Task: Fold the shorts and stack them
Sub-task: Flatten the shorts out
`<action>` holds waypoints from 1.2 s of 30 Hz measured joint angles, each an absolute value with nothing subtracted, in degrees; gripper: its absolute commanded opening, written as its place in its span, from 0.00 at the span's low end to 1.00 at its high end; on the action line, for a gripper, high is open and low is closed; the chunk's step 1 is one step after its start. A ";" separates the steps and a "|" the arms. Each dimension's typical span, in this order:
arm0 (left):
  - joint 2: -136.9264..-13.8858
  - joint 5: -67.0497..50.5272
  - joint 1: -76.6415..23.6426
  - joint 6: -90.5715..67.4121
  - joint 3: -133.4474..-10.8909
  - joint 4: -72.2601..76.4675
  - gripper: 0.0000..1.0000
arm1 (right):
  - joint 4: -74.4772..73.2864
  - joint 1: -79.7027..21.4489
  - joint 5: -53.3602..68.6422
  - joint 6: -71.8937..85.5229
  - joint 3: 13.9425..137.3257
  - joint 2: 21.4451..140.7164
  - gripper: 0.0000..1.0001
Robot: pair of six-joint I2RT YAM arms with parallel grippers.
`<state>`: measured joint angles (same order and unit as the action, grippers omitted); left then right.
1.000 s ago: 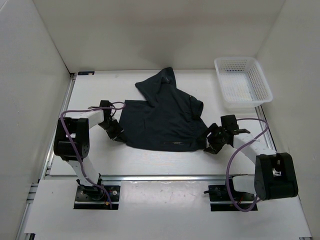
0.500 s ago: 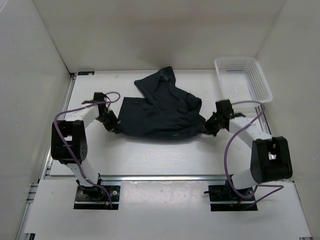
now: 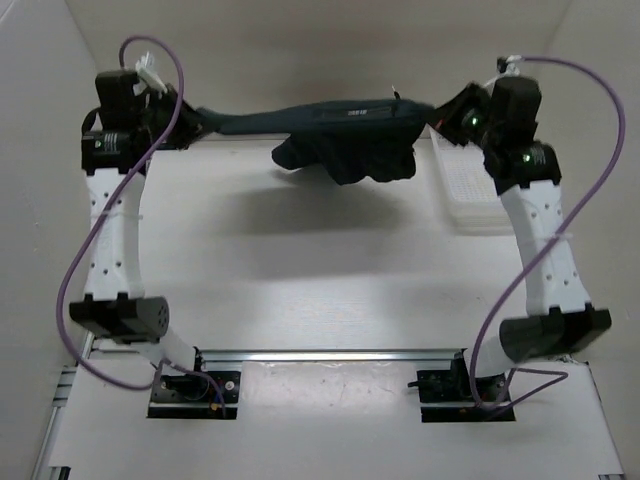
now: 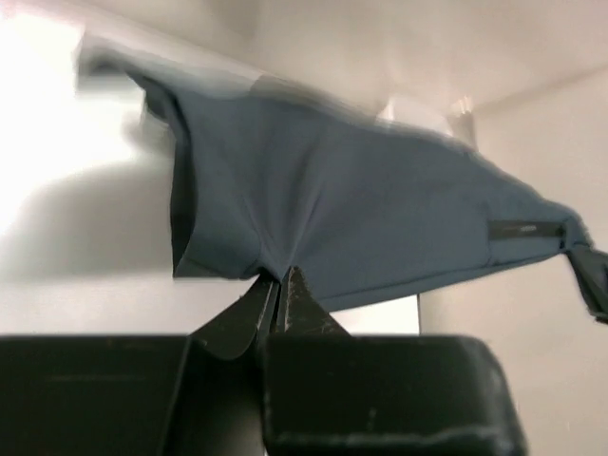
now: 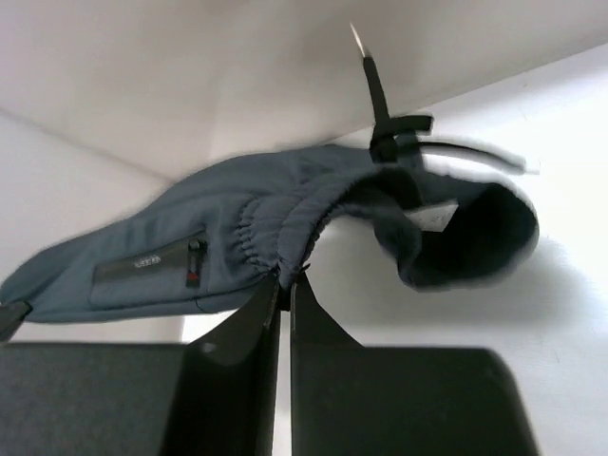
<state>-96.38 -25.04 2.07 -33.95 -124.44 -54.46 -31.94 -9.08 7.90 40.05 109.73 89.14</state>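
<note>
desk: the white desk point(image 3: 300, 270) is filling most of the top view, with a soft shadow lying across its middle under the cloth
left arm: the left arm point(image 3: 112, 225) is reaching up tall along the desk's left edge, with a purple cable point(image 3: 80, 260) looping beside it
right arm: the right arm point(image 3: 545, 245) is standing just as tall along the right edge, wrist up by the far right corner
shorts: the shorts point(image 3: 345, 125) are hanging in the air over the desk's far edge, stretched sideways between both grippers. The top edge is pulling pretty much straight and the rest is sagging in a bunched lump, looks like it's clear of the surface
basket: the white basket point(image 3: 465, 195) is sitting at the far right corner, partly hidden behind the right arm, shorts not in it
left gripper: the left gripper point(image 4: 282, 288) is pinching the shorts' edge, jaws pressed together on the fabric
right gripper: the right gripper point(image 5: 283, 285) is pinching the gathered waistband end, jaws squeezed tight too
label: a small dark label strip point(image 3: 355, 113) is showing about midway along the stretched edge, can't read it
</note>
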 measured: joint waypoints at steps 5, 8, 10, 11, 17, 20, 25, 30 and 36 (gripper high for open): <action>-79.90 -23.97 1.96 -32.64 -95.35 -52.66 0.11 | -31.38 -12.47 7.53 38.22 84.95 73.01 0.00; -73.38 -21.87 2.00 -32.21 -75.53 -52.01 0.47 | -31.33 -17.93 5.91 38.19 65.49 64.01 0.15; -72.31 -20.93 2.13 -31.70 -65.76 -52.60 0.72 | -32.88 -22.33 5.10 39.00 53.49 59.40 0.50; -72.31 -20.49 2.37 -31.51 -62.02 -52.88 0.78 | -34.17 -23.94 5.08 39.31 48.58 57.74 0.64; -72.75 -17.58 6.11 -30.89 -56.95 -55.20 0.85 | -42.65 -23.05 2.42 40.56 40.82 52.86 0.70; -73.17 -16.38 6.70 -30.81 -59.20 -54.26 0.84 | -43.03 -18.09 2.81 41.34 42.57 54.43 0.68; -75.02 -15.05 6.70 -30.68 -58.24 -52.71 0.92 | -38.04 -9.65 11.03 44.64 38.52 59.44 0.81; -77.62 -13.65 5.74 -32.51 -54.28 -53.43 1.00 | -31.29 -8.60 20.93 50.26 26.59 63.11 0.91; -83.81 -13.87 5.23 -34.85 -49.69 -49.21 0.99 | -25.76 -8.58 28.60 56.01 22.11 63.35 0.89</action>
<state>-83.81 -13.87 5.23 -34.85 -49.69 -49.21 -25.76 -8.58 28.60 56.01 22.11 63.35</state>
